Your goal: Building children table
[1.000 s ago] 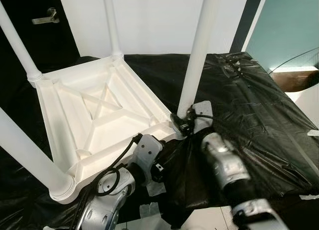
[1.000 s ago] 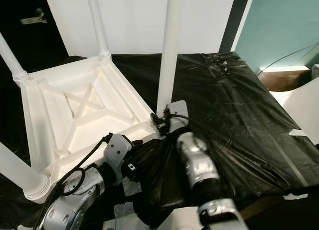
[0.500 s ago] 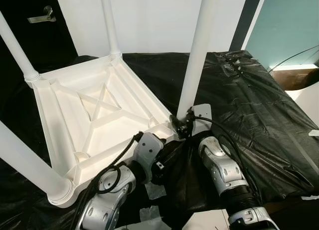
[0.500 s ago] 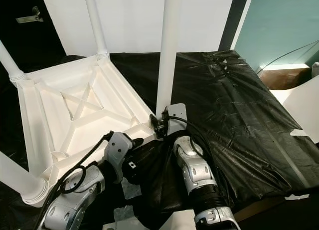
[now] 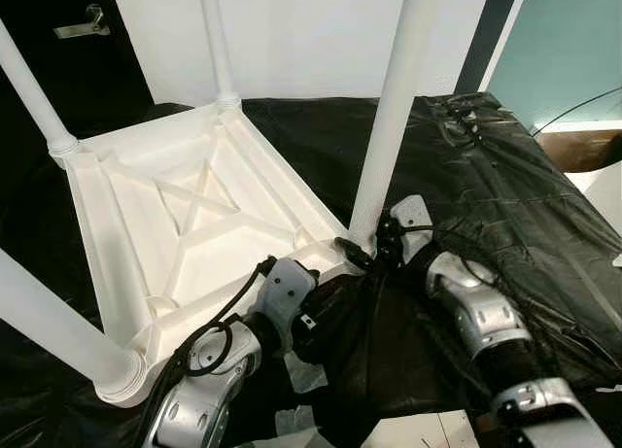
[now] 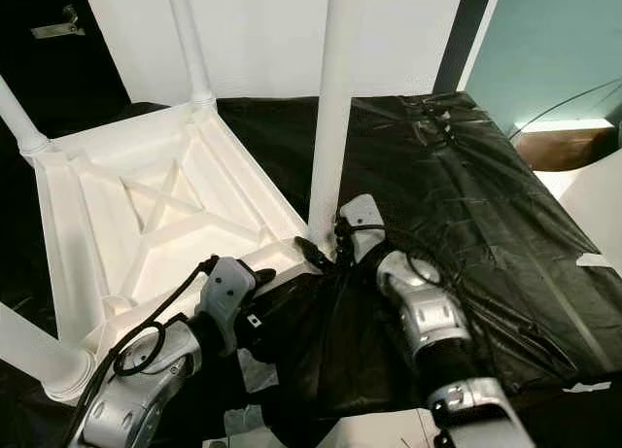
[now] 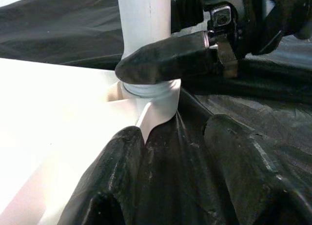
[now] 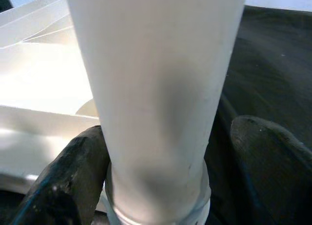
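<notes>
Table leg (image 8: 156, 88) stands between right pincer (image 8: 161, 186) fingers.

We take the near corner leg (image 5: 393, 118) of the upturned white table (image 5: 194, 224) as our landmark. Around its base there is little room: our right gripper (image 5: 364, 249) straddles it, one black finger (image 7: 165, 61) lying across the leg's collar, the other side standing apart from the leg. Our left gripper (image 7: 190, 171) sits just below that corner, its fingers spread over bunched black plastic sheeting (image 5: 505, 205). Left of the leg, the table's ribbed underside lies open from above, fenced by three more upright legs at the other corners. Right of the leg the sheeting spreads wide and bare of objects.
</notes>
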Controlling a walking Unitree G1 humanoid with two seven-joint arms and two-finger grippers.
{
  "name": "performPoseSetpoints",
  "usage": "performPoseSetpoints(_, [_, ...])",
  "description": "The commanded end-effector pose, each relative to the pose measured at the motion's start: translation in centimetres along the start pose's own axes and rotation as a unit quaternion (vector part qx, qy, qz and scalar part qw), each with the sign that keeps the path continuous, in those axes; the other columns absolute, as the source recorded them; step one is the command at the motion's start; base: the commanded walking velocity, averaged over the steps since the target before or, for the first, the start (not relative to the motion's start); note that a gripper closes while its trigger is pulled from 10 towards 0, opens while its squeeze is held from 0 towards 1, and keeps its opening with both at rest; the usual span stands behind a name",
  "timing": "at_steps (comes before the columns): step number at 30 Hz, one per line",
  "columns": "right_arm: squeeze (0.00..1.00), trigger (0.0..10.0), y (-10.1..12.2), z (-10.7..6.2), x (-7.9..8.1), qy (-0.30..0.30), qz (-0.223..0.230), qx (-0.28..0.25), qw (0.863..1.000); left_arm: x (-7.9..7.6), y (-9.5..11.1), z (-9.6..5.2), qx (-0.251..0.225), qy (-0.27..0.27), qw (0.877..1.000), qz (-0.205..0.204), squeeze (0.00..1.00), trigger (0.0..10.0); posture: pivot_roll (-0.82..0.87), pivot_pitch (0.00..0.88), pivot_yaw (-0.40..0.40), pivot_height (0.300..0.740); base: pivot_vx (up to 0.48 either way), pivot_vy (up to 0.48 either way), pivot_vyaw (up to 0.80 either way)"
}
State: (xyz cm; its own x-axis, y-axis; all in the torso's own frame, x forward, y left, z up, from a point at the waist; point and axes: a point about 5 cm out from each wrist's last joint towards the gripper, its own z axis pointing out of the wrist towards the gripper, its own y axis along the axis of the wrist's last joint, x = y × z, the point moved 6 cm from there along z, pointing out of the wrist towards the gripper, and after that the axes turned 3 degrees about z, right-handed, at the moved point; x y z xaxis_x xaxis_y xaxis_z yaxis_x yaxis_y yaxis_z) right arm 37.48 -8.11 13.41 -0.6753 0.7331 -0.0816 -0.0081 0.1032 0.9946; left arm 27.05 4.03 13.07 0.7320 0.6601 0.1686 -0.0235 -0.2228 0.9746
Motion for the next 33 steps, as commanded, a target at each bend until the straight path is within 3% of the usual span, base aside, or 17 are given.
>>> performPoseSetpoints(1, [0.0, 10.0, 0.0, 0.2, 0.0, 0.026, -0.008, 0.006, 1.0, 0.3, -0.3, 0.1, 0.003, 0.008, 1.0, -0.003, 0.0, 10.0, 0.11, 0.016, -0.025, 0.74, 0.0, 0.0, 0.0])
performPoseSetpoints(8, [0.0, 10.0, -0.1, 1.2, 0.4, 0.11, -0.044, 0.042, 0.992, 0.3, -0.2, 0.2, 0.002, 0.006, 1.0, 0.0, 0.0, 10.0, 0.11, 0.006, -0.02, 0.74, 0.0, 0.0, 0.0])
performPoseSetpoints(9, [0.0, 7.1, -0.2, 1.6, 0.9, 0.126, -0.049, 0.048, 0.99, 0.2, -0.1, 0.3, 0.001, 0.005, 1.0, 0.0, 0.0, 10.0, 0.11, 0.004, -0.019, 0.74, 0.0, 0.0, 0.0])
performPoseSetpoints(11, [0.0, 7.1, -0.3, 1.8, 1.2, 0.135, -0.052, 0.052, 0.988, 0.1, -0.1, 0.3, 0.0, 0.004, 1.0, -0.001, 0.0, 10.0, 0.11, 0.004, -0.019, 0.74, 0.0, 0.0, 0.0])
performPoseSetpoints(12, [0.0, 0.0, -0.4, 2.0, 1.4, 0.143, -0.046, 0.052, 0.987, 0.1, -0.1, 0.4, 0.0, 0.005, 1.0, -0.001, 0.0, 10.0, 0.12, 0.0, -0.021, 0.74, 0.0, 0.0, 0.0])
performPoseSetpoints(20, [0.0, 0.0, -1.6, 1.7, 1.4, 0.156, -0.039, 0.074, 0.984, 0.1, -0.3, 0.0, 0.006, 0.01, 1.0, 0.0, 0.0, 10.0, 0.14, 0.0, -0.031, 0.74, 0.0, 0.0, 0.0])
performPoseSetpoints(25, [0.0, 0.0, -2.2, 1.7, 0.7, 0.124, -0.013, 0.082, 0.989, -0.1, -0.7, -0.3, 0.012, 0.013, 1.0, -0.006, 0.0, 10.0, 0.15, 0.0, -0.048, 0.74, 0.0, 0.0, 0.0])
performPoseSetpoints(29, [0.0, 0.0, -2.2, 1.7, 0.7, 0.12, -0.004, 0.079, 0.99, -0.1, -0.8, -0.4, 0.014, 0.015, 1.0, -0.005, 0.0, 10.0, 0.15, 0.0, -0.048, 0.74, 0.0, 0.0, 0.0])
performPoseSetpoints(33, [0.0, 0.0, -2.4, 1.7, 1.2, 0.081, 0.028, 0.066, 0.994, 0.1, -0.9, -0.6, 0.017, 0.018, 1.0, -0.004, 0.0, 10.0, 0.15, 0.001, -0.05, 0.74, 0.0, 0.0, 0.0])
